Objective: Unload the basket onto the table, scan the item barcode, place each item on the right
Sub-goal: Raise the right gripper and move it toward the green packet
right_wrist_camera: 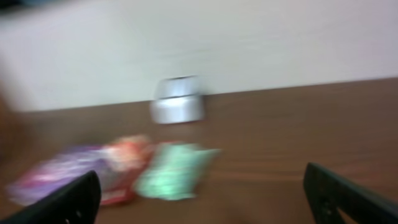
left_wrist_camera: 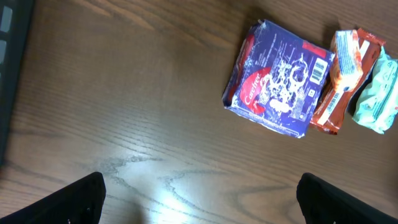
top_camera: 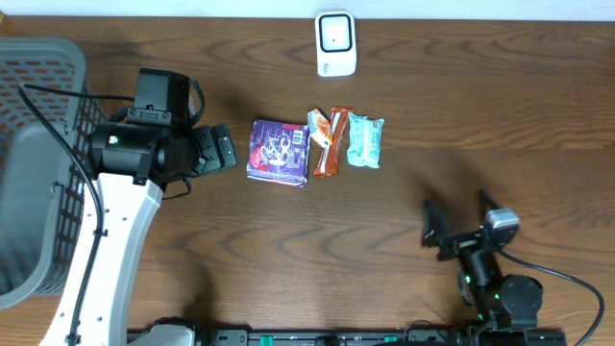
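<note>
Two claws: the left claw (top_camera: 229,149) and the right claw (top_camera: 456,219) are both wide open, and both hold nothing.
Left claw: it hangs over the table (top_camera: 288,269) and points at a row of snacks. I think it is staying still.
Closest thing: the purple packet (top_camera: 279,151) lies flat just in front of the left claw's open fingers, not touching them. It is the nearest snack, so I think it is the one to scan.
Barcode: a white patch with black lines (left_wrist_camera: 319,70) sits on top of the purple packet, at the edge away from the left claw. It faces up, so the claw can pinch the sides and not cover it.
Next along: an orange bar (top_camera: 327,156) touches the far side of the purple packet. A small orange and white packet (top_camera: 317,126) lies partly on the bar. They are packed tight, so a wide grab could bump them.
A bit further: a green packet (top_camera: 365,140) lies just beside the orange bar, on the side away from the left claw.
Right claw: it sits low, well apart from the snacks, and faces them. Its view is blurry. I think it is heading for the snacks.
Scanner: a white box (top_camera: 335,43) stands past the snacks, straight ahead of the right claw and well apart from both claws. The packet has to be carried there with its barcode turned to the box.
Basket: a gray basket (top_camera: 48,58) is behind the left claw, maybe for things that are done.
</note>
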You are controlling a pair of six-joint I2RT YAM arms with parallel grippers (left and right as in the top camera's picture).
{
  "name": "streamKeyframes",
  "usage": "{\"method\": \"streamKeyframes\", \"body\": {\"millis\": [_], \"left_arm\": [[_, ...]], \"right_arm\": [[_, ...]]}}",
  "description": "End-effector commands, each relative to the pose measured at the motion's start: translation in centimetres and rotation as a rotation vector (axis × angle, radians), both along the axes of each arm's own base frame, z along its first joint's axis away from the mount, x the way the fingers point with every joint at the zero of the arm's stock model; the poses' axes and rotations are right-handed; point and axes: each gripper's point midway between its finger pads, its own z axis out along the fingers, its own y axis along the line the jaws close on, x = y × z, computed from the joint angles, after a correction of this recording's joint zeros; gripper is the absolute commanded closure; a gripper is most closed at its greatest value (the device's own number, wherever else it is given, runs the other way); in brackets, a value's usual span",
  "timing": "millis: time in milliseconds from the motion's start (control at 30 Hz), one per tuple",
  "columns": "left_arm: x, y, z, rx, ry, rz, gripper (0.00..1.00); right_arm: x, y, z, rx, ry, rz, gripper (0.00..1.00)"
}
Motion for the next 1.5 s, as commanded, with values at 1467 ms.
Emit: {"method": "streamKeyframes", "body": {"millis": [1467], "left_arm": [[0.1, 0.4, 0.1, 0.019, -0.002, 0.009, 0.02]], "right_arm": [[10.3, 7.2, 4.3, 0.023, 1.122, 0.362, 0.06]]}}
